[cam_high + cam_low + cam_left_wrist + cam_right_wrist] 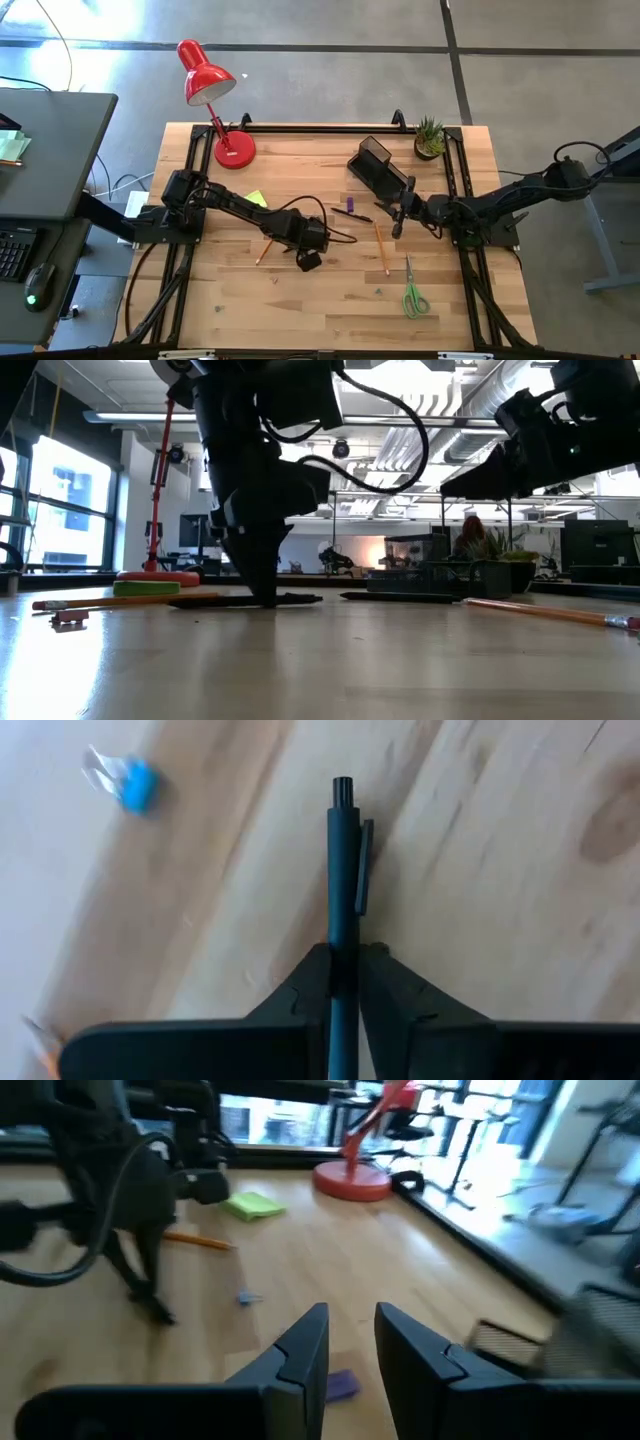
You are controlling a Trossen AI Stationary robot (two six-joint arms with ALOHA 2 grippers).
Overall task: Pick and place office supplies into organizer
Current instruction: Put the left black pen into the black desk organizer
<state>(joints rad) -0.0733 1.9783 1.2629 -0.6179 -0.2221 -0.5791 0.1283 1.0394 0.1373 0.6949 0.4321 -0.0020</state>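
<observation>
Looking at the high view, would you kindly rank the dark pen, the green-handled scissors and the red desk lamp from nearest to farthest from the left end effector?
1. Dark pen: between the fingers of the left end effector, at the table's middle.
2. Green-handled scissors: off toward the right arm's side, near the front edge.
3. Red desk lamp: at the far back corner on the left arm's side.

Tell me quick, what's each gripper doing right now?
Left gripper: closed on the dark pen, down at the table.
Right gripper: open, empty, raised near the organizer.
</observation>
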